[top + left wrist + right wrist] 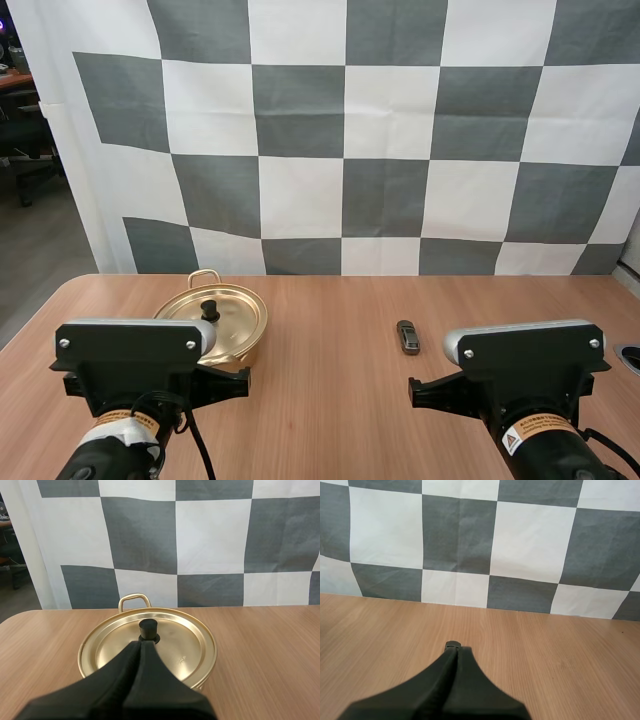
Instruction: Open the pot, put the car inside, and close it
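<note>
jaws together; lidded pot (248,345), car (408,337) well apart.

The pot (248,345) and its lid (175,647) were polished golden metal, glossy and smooth, with a matt black knob (148,628). The table (330,400) looked like smooth wood grain. The car (408,337) had a dull grey sheen. The left gripper (141,644) and the right gripper (453,651) looked like matt black plastic.
</note>
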